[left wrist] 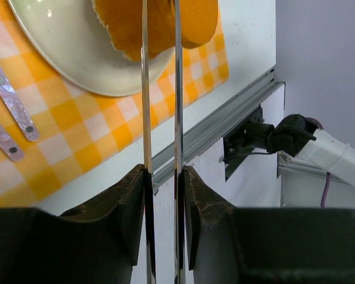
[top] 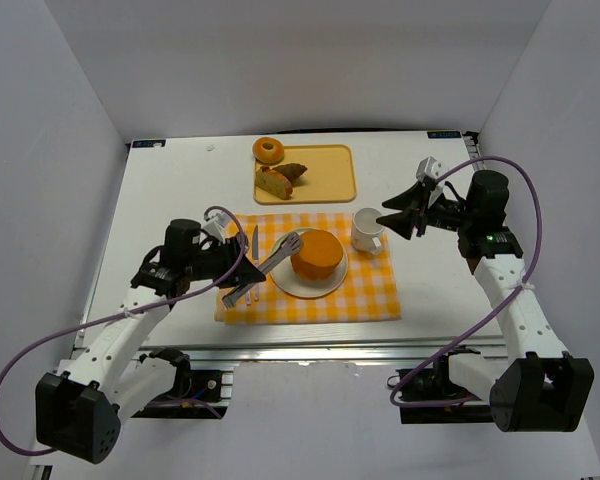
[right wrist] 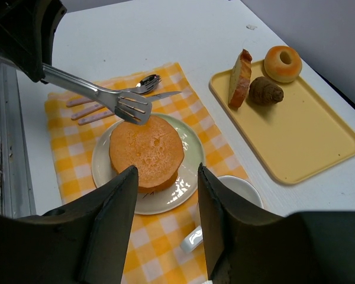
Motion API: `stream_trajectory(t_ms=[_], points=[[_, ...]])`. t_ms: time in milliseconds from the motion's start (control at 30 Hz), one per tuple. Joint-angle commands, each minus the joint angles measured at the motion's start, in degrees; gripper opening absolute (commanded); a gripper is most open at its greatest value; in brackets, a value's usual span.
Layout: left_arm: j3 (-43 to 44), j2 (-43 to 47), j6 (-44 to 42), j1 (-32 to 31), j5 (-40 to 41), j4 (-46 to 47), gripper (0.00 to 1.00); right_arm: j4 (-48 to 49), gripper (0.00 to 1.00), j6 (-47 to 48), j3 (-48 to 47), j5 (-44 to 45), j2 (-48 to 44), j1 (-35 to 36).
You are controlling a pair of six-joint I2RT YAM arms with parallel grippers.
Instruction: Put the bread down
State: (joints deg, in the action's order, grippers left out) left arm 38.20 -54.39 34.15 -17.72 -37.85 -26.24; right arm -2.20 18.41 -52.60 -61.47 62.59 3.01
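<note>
The bread [top: 317, 255], a thick round orange-brown bun, sits on a white plate [top: 292, 284] on the checked cloth; it also shows in the right wrist view [right wrist: 147, 151] and the left wrist view [left wrist: 160, 23]. My left gripper [top: 223, 262] [left wrist: 164, 177] is shut on metal tongs [top: 270, 262] [left wrist: 145, 106]. The tongs' head [right wrist: 130, 107] is at the bun's left top edge; I cannot tell whether it touches. My right gripper [top: 395, 222] [right wrist: 165, 177] is open and empty, in the air to the right of the cup.
A white cup [top: 366, 230] [right wrist: 236, 192] stands right of the plate. A yellow tray [top: 330, 175] [right wrist: 296, 136] at the back holds a small donut [top: 269, 150], a bread slice and a small brown roll. Cutlery [right wrist: 106, 100] lies on the cloth's left side.
</note>
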Motion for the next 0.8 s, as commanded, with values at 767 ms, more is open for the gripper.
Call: stream_trajectory(t_ms=[767], points=[[19.00, -5.45, -13.12, 8.21, 19.95, -9.27, 0.14, 1.49, 0.50, 0.04, 1.97, -2.51, -1.94, -0.28]])
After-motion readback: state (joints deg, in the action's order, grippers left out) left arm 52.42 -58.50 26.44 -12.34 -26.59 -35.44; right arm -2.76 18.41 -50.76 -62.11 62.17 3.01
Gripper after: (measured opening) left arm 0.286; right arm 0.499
